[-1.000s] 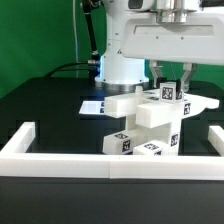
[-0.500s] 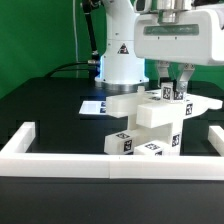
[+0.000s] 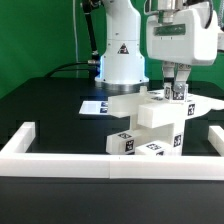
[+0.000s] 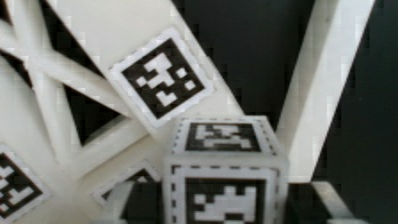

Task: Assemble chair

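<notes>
- Exterior view, nearest: low white border wall [image 3: 60, 160] runs across at 6 o'clock, with short side arms turning back at 8 and 4 o'clock. It sits on the black table [image 3: 45, 115].
- Chair [image 3: 150, 118], partly built, stands just behind the wall's front run, at 3 to 4 o'clock of picture centre. It is a stack of white blocks and slabs. Tags show on the low front pieces and on one leg on the exterior view's right.
- Tagged block [image 3: 170, 95] is the top piece of the stack, at 12 o'clock of the chair.
- Gripper [image 3: 176, 90] is right over that block, pointing straight down, one finger on each side of it. It is most likely clamped on it.
- Wrist view: same tagged block [image 4: 222, 165] is close up, with white chair bars and another big tag behind it.
- Marker board [image 3: 93, 106] lies flat at 9 to 10 o'clock of the chair, slightly behind.
- Robot base [image 3: 122, 60] is at 12 o'clock, behind the board.
- Farthest: green curtain [image 3: 40, 35].
</notes>
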Controlling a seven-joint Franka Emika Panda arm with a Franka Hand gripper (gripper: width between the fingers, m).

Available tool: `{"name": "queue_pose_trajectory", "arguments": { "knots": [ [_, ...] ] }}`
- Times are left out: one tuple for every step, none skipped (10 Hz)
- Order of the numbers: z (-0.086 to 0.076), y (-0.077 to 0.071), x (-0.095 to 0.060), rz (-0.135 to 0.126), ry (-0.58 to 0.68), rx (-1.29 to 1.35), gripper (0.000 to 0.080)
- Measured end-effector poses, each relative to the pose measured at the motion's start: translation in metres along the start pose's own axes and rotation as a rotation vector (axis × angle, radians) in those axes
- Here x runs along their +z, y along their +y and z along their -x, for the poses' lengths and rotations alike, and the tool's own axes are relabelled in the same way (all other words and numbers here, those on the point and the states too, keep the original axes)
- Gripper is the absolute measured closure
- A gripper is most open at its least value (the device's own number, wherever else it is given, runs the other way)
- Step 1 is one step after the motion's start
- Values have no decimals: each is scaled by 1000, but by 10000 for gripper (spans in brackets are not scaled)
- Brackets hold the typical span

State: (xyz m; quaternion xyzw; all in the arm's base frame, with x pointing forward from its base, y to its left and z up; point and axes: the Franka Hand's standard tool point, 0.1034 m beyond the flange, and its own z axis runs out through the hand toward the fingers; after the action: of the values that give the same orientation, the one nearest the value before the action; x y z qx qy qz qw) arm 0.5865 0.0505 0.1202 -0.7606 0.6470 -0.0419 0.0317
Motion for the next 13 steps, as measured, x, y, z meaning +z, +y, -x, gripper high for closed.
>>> {"name": "queue_pose_trajectory", "arguments": {
  "knots": [
    [1,0,0,-2,-7,91,515],
    [2,0,0,-2,-10,154,515],
    [2,0,0,-2,-10,178,515],
    [3,0,0,-3,-17,247,515],
    [3,0,0,-3,-16,246,515],
    [3,0,0,-3,-16,232,322],
    [6,0,1,1,-15,158,207],
    [8,0,1,1,-16,138,168],
    [9,0,1,1,-14,19,168],
    [10,0,2,2,-8,-142,153],
    [11,0,2,1,-8,-247,150],
    [10,0,3,1,-7,-356,150],
    [10,1,3,1,-7,-444,150]
  ]
}}
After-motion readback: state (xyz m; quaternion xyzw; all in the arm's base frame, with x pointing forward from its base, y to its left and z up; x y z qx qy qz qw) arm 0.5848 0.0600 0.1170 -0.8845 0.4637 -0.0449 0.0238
